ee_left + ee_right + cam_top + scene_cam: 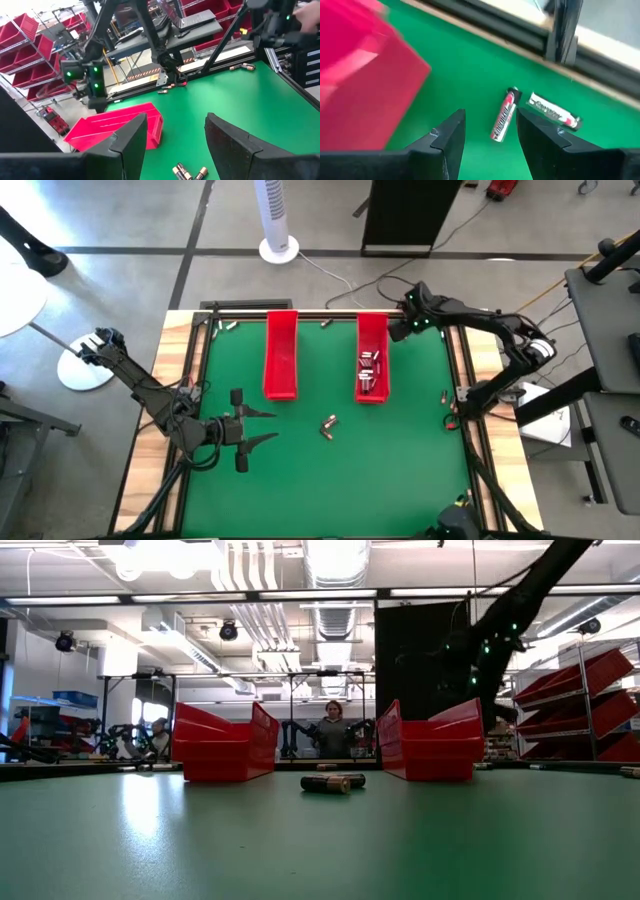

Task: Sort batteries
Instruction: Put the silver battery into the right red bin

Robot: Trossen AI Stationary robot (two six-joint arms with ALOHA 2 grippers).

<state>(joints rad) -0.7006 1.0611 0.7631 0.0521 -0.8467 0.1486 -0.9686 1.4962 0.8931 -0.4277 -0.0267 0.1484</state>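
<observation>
Two red trays (281, 350) on a green mat (400, 470); silver-and-red batteries (504, 120).

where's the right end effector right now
In the high view the right end effector hovers at the table's far edge, just right of the right red tray; its wrist view shows open fingers above two batteries on the mat.

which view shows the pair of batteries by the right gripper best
Right wrist view: the two batteries lie close ahead of the open right gripper, labels visible. High view hides that corner behind the right gripper. Low and left wrist views don't clearly show them.
</observation>
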